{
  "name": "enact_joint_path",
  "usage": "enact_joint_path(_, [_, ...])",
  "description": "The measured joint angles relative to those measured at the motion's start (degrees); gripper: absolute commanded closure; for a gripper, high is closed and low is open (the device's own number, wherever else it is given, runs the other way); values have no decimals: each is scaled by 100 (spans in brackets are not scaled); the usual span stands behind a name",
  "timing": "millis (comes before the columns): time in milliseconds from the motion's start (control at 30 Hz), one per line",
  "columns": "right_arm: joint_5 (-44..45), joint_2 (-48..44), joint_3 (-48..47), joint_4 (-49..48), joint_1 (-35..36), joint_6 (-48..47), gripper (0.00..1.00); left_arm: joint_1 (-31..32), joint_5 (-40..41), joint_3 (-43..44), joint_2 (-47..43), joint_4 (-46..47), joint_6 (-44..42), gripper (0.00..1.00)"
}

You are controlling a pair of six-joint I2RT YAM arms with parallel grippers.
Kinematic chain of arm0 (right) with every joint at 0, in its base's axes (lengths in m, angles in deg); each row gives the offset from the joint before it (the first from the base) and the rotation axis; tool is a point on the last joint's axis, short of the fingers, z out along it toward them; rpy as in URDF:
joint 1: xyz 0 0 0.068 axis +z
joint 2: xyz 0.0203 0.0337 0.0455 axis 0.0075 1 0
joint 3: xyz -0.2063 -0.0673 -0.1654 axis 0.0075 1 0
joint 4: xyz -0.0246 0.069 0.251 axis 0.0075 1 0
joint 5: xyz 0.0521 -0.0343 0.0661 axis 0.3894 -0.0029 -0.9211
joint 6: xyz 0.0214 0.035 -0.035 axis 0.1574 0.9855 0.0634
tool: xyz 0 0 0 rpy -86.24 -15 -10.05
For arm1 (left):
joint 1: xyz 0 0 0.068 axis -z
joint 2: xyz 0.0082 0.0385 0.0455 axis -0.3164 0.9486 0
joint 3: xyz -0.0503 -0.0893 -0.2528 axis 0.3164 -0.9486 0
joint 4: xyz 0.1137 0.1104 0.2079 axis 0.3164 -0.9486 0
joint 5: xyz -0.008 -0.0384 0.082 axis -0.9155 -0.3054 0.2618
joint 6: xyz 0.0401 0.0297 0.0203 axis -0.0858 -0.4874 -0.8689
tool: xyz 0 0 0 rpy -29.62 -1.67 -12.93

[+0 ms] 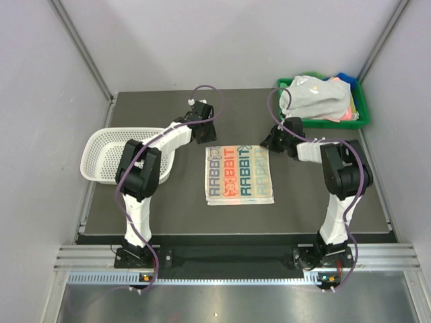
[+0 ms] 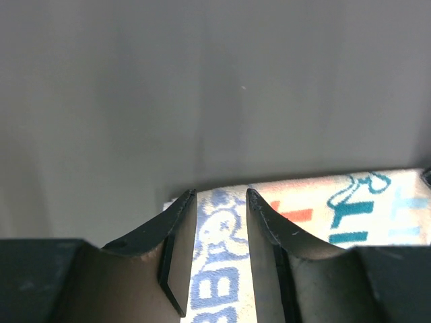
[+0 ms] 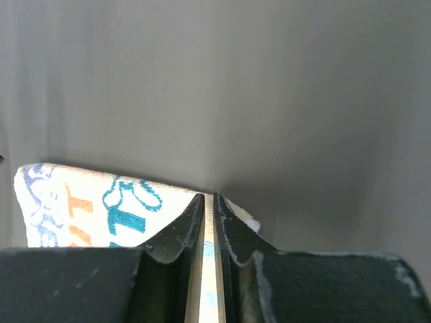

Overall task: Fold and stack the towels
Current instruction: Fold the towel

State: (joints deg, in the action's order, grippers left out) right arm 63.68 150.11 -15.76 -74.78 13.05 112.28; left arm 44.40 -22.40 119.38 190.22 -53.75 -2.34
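Note:
A white towel [image 1: 239,175] with coloured RABBIT letters lies flat in the middle of the dark table. My left gripper [image 1: 205,134] hovers at its far left corner. In the left wrist view that gripper [image 2: 221,192] stands open, and the towel [image 2: 337,208] shows between and beyond the fingers. My right gripper [image 1: 269,140] is at the far right corner. In the right wrist view it [image 3: 209,196] is shut to a thin slit on the edge of the towel [image 3: 81,202]. More towels, a grey-white one [image 1: 313,97] on top, are heaped in the green tray [image 1: 360,101].
A white perforated basket [image 1: 101,151] stands at the left edge of the table, beside the left arm. The green tray sits at the far right corner. Grey walls close in the table at the back and sides.

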Motion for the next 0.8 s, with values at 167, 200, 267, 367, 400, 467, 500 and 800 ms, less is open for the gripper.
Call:
enact_joint_path(167, [98,-127,-44,243,-44,-120,87,-66,114,61,0,-212,-153,61])
enact_joint_path(200, [111,-162,-52,291,-50,-140,86,-68,142,61,0,-267,-186,61])
enact_joint_path(267, [151,-260,-101,417,-52,-181,85,-68,208,61,2,-382,-282,60])
enact_joint_path(367, [214,-446,-179,638,-52,-249,83,-68,225,61,7,-496,-404,59])
enact_joint_path(400, [251,-507,-232,717,-52,-289,80,-68,223,61,11,-514,-448,59])
enact_joint_path(467, [345,-599,-326,826,-52,-376,78,-66,223,61,44,-527,-494,58])
enact_joint_path(500, [404,-634,-356,881,-52,-422,74,-66,221,61,70,-531,-516,58])
enact_joint_path(800, [1126,-710,-387,1582,177,-944,64,-63,313,116,363,-623,-581,58])
